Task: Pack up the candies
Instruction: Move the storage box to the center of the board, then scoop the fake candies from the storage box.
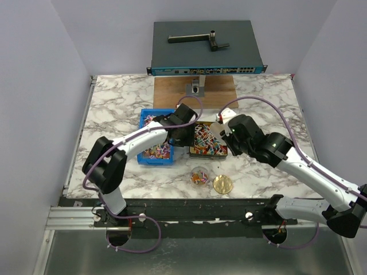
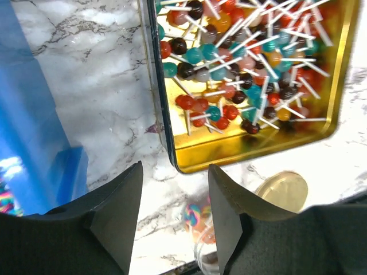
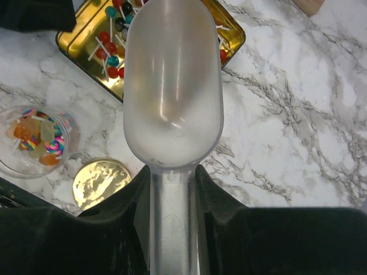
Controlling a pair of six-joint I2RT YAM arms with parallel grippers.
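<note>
Colourful candies (image 2: 229,69) in gold tray (image 2: 241,146), few in jar (image 3: 12,163)

The scoop (image 3: 172,86) is cut off at the top edge; the left hand (image 2: 175,177) partly hides the jar (image 2: 196,243).

Lane of bare table (image 2: 109,86) between blue bin (image 2: 28,114) and gold tin (image 2: 258,150) (jar (image 2: 198,255), lid (image 2: 284,189) at near end)

Bin (image 1: 153,161) w/ candies (image 1: 156,152) L of tray (image 1: 207,154), jar (image 3: 11,162) in front of tray, lid (image 3: 102,183) just R of jar.
</note>
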